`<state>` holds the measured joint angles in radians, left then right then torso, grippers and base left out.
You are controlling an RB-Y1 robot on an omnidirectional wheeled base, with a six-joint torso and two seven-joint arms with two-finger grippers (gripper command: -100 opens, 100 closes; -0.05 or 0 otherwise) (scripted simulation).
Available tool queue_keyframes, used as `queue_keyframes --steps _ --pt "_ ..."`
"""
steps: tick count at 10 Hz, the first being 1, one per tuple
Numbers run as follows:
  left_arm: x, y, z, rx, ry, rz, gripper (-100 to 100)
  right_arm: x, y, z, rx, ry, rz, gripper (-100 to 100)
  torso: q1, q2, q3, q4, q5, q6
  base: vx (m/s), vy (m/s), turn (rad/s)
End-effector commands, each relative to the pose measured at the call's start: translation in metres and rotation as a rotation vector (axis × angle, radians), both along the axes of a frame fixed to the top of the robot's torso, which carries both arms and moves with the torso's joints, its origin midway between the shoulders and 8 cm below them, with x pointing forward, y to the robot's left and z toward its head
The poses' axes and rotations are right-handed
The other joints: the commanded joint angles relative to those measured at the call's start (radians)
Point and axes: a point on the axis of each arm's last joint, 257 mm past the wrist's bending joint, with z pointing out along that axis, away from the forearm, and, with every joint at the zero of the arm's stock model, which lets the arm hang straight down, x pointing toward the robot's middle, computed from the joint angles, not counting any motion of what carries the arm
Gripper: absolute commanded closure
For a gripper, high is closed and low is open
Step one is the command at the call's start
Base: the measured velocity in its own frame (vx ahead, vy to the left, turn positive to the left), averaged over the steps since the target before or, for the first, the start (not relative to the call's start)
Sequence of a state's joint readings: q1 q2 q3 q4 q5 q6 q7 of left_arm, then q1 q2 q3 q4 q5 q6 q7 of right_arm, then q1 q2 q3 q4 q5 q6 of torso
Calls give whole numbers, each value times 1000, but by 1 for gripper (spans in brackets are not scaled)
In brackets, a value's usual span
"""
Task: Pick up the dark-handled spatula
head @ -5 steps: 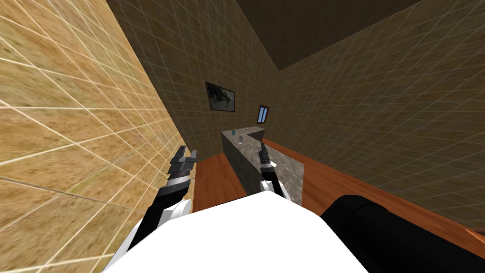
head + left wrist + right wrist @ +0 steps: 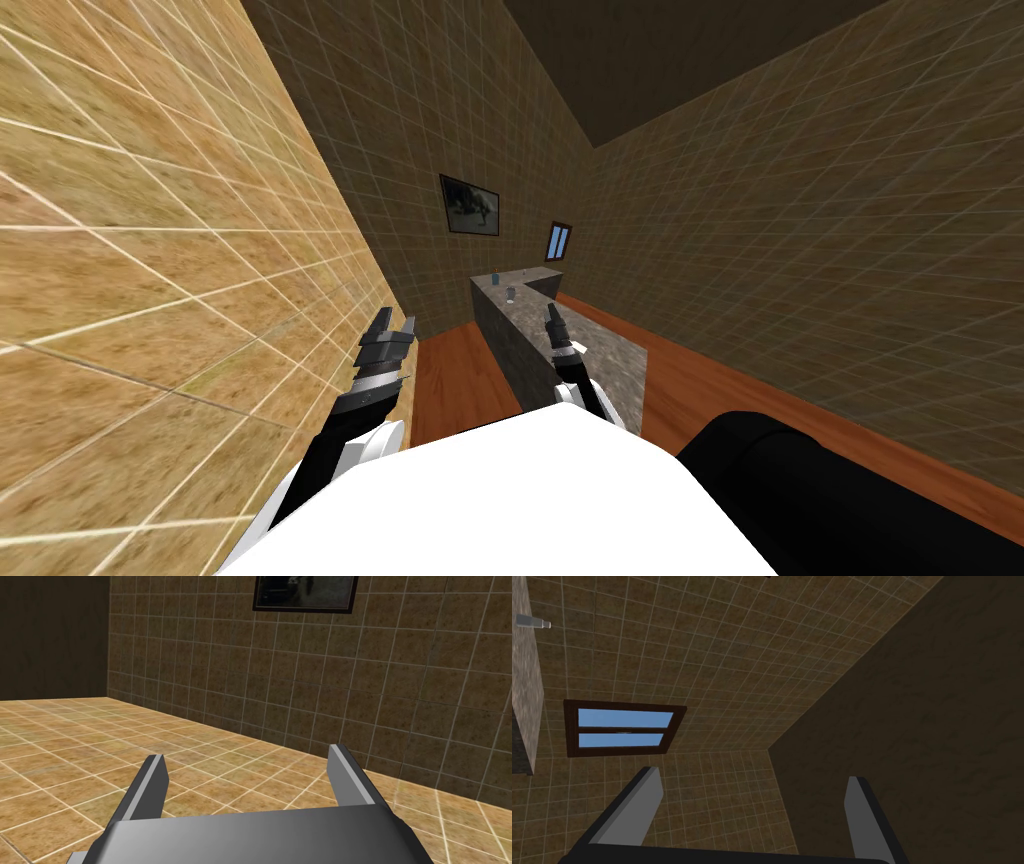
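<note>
**A:** Which step are we on?

**B:** The approach, by our reckoning. We cannot make out the dark-handled spatula anywhere. Our best guess is that it lies on the stone tabletop (image 2: 605, 345) ahead.

**A:** Is anything on it at all?

**B:** There are two small things near its far corner, a blue one (image 2: 493, 279) and a pale one (image 2: 510, 294). Both are too small for us to name, and neither looks like a spatula.

**A:** And our hands?

**B:** Our right hand (image 2: 553, 316) is raised over the near stretch of the tabletop. Its fingers are spread and it holds nothing. Our left hand (image 2: 390, 330) sits off to the side by the tan tiled wall (image 2: 150, 250), also spread and empty.

**A:** So what does the next move call for?

**B:** We need to find the spatula before we reach for it. We judge that means coming in closer along the tabletop until its surface reads plainly. The right hand is the nearer one, so it would likely do the work. It should come down with its fingers either side of the handle and not close until the handle sits between them.
</note>
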<state>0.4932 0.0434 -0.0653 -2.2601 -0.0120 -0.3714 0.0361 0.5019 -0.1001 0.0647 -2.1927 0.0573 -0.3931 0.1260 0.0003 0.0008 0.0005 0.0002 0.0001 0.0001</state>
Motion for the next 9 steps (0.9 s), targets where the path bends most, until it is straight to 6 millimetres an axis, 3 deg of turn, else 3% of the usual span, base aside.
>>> queue_keyframes --steps 1,9 --pt "0 0 0 0 0 0 0 0 1 -5 -22 7 31 -100 0 0 0 0 0 0 -10 12 67" --pt "0 0 0 0 0 0 0 4 -9 -40 -109 70 154 -100 0 -1 0 0 0 0 -7 13 75"
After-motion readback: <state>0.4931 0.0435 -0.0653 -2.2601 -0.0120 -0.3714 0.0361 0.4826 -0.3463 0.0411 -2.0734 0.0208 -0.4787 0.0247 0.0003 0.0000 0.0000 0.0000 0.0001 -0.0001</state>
